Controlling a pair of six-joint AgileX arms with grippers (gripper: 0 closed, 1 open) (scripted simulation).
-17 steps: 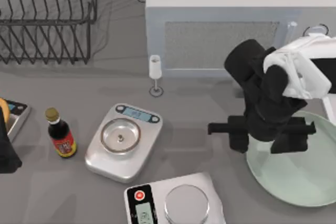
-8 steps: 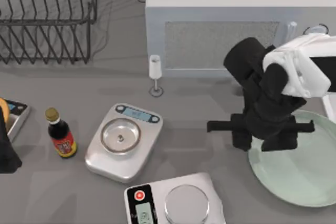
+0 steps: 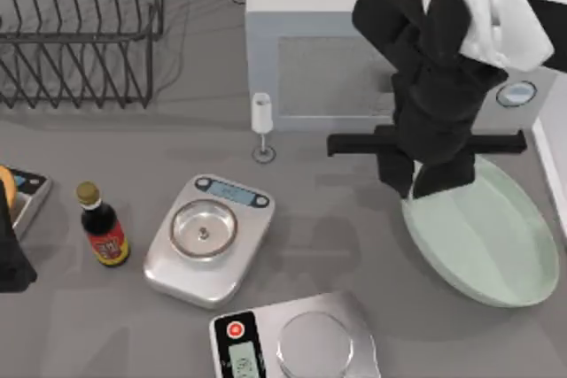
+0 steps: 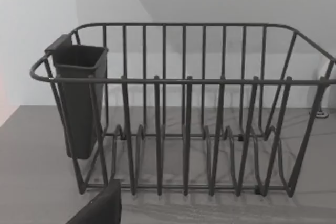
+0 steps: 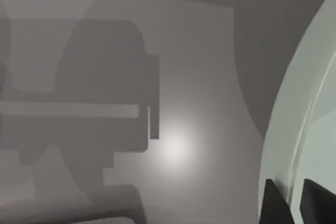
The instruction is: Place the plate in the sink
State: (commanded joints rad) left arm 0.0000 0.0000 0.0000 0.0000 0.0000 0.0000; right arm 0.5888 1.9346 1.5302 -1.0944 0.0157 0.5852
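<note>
The left tool (image 3: 9, 258) sat parked at the bench's left edge; whether it was spread I could not tell. The right tool (image 3: 430, 185) pinched the far rim of the plate (image 3: 483, 241), which hung tilted below it and clear of the bench. The sink (image 3: 547, 152) rim lay just right of that tool. With so thin an edge grip, the plate might pivot and slip.

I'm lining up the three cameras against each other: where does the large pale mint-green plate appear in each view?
Top view: the large round pale mint-green plate sits tilted at the table's right, its far rim under the right gripper.
Left wrist view: not in it; a black wire dish rack.
Right wrist view: along the picture's right edge, rim between the fingertips.
Shared landmark: the grey tabletop.
</note>
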